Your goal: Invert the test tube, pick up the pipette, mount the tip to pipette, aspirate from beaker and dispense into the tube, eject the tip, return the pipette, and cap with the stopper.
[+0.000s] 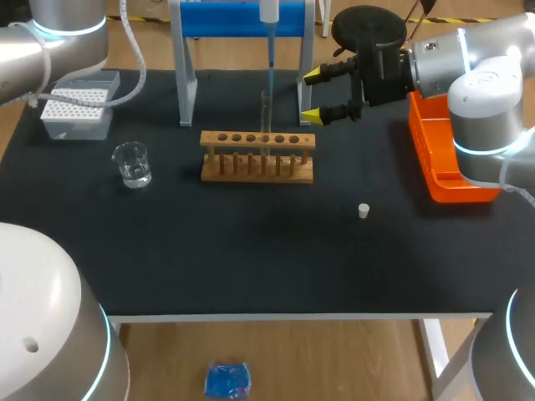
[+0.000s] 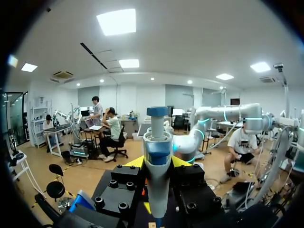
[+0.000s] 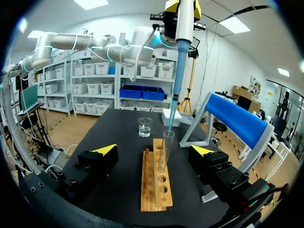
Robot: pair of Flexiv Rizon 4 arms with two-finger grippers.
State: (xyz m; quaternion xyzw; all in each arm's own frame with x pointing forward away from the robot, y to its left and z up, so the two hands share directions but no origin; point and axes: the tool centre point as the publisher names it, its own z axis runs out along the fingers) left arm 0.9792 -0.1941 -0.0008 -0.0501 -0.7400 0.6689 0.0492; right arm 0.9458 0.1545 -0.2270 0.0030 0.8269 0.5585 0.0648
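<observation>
Black table mat (image 1: 251, 267), clear test tube (image 3: 164, 151) upright in wooden rack (image 3: 156, 185), white pipette (image 3: 183, 28) clamped in left gripper (image 2: 157, 164), its blue tip (image 3: 174, 105) at tube mouth, right gripper (image 1: 311, 96) wide open, empty, beside rack, tube contents unclear, 1 white stopper (image 1: 364, 210) lying apart.

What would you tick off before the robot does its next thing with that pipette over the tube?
1. Grip: left hand shut on the pipette: ok.
2. Aim: the tip sits at the mouth of the test tube: ok.
3. Tube standing in the rack: ok.
4. Other arm: right hand open, not touching the tube: ok.
5. Liquid in the tip: cannot tell.
6. Cap: stopper lying free on the table: ok.
</observation>
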